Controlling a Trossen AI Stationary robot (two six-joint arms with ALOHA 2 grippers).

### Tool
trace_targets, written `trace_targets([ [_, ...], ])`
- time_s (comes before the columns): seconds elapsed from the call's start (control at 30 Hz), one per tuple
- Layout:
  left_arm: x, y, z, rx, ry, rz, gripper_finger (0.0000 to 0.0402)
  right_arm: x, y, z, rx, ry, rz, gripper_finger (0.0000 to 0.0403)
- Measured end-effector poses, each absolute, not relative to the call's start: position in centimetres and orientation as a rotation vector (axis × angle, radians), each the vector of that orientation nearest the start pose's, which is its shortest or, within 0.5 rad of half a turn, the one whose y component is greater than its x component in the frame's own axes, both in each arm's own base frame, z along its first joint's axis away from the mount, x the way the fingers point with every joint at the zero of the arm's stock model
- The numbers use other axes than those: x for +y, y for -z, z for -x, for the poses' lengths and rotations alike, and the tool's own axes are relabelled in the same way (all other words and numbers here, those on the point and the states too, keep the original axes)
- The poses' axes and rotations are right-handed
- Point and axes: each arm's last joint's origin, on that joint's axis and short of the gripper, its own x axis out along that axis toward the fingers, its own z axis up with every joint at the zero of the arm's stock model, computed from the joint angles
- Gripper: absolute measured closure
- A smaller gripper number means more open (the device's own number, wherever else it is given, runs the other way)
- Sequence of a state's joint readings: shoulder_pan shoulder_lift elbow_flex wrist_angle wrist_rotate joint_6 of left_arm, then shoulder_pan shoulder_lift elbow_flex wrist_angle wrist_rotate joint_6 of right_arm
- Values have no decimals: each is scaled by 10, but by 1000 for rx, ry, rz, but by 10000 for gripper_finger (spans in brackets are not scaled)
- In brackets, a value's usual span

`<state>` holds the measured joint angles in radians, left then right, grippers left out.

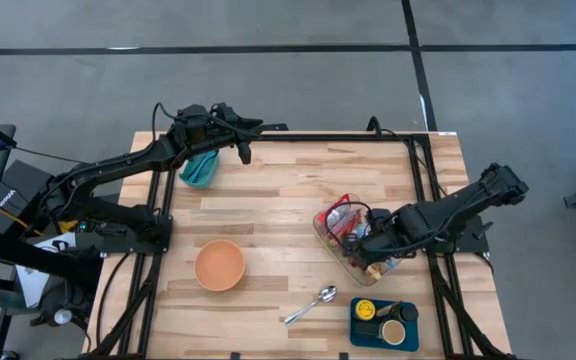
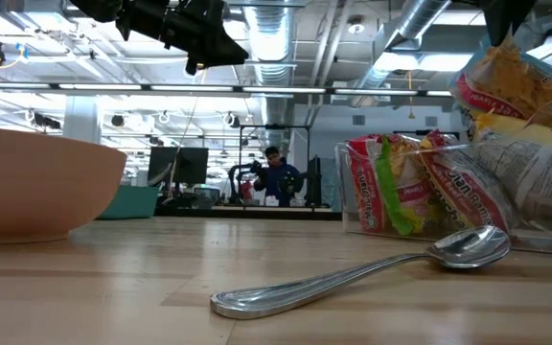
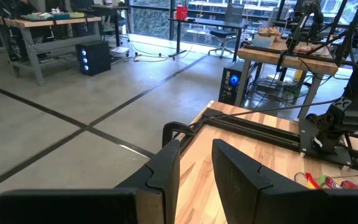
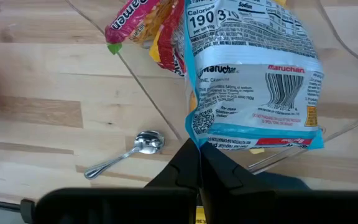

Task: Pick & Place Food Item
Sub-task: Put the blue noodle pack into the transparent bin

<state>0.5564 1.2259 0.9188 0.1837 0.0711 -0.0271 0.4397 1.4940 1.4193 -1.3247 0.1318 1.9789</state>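
Observation:
A clear container at the table's right holds several ramen packets. My right gripper points down over it, shut on a white ramen packet whose barcode side faces the wrist camera. In the high view this gripper shows over the container's near part. An orange bowl stands left of the middle, and a metal spoon lies near the front edge. My left gripper waits raised at the far left, its fingers slightly open with nothing between them. My right gripper pinches the packet's blue sealed end edge near one corner, between its two fingertips. The fingers come from above, pointing down. The packet hangs below them over the container. Whether its lower end is clear of the other packets, I cannot tell.
A teal bowl sits at the far left under my left arm. A blue tray with a yellow round item and a small cup lies at the near right corner. Bare wood lies between the orange bowl and the container.

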Motion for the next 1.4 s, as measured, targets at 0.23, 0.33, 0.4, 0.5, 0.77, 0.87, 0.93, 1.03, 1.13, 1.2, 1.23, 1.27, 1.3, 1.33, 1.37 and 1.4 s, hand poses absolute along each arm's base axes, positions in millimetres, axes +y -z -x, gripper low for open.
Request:
trace_targets([
  [0.23,145,-323,-237,112,-486,65,311,107,-312,-236,1054,1117,-1204,403],
  [0.33,145,-323,-237,112,-486,65,311,106,-312,-235,1057,1130,-1202,403],
  [0.4,145,-323,-237,112,-486,65,311,107,-312,-235,1062,1125,-1206,403],
  [0.5,145,-323,-237,112,-486,65,311,107,-312,-235,1085,1115,-1214,403],
  [0.77,145,-323,-237,112,-486,65,311,107,-312,-235,1086,1115,-1213,403],
  [0.87,145,-323,-237,112,-486,65,311,107,-312,-235,1086,1114,-1213,401],
  [0.93,145,-323,-237,112,-486,65,311,108,-312,-235,1092,1106,-1204,391],
  [1.03,145,-323,-237,112,-486,65,311,107,-312,-235,1095,1106,-1198,367],
  [1.13,145,-323,-237,112,-486,65,311,106,-312,-233,1101,1124,-1187,341],
  [1.2,145,-323,-237,112,-486,65,311,105,-312,-232,1107,1135,-1177,327],
  [1.23,145,-323,-237,112,-486,65,311,105,-312,-232,1110,1140,-1171,322],
  [1.27,145,-323,-237,112,-486,65,311,104,-312,-231,1113,1145,-1164,316],
  [1.3,145,-323,-237,112,-486,65,311,104,-312,-230,1118,1149,-1156,311],
  [1.33,145,-323,-237,112,-486,65,311,104,-312,-230,1123,1157,-1148,307],
  [1.37,145,-323,-237,112,-486,65,311,103,-312,-229,1127,1166,-1140,303],
  [1.4,145,-323,-237,112,-486,65,311,103,-312,-228,1131,1174,-1132,299],
])
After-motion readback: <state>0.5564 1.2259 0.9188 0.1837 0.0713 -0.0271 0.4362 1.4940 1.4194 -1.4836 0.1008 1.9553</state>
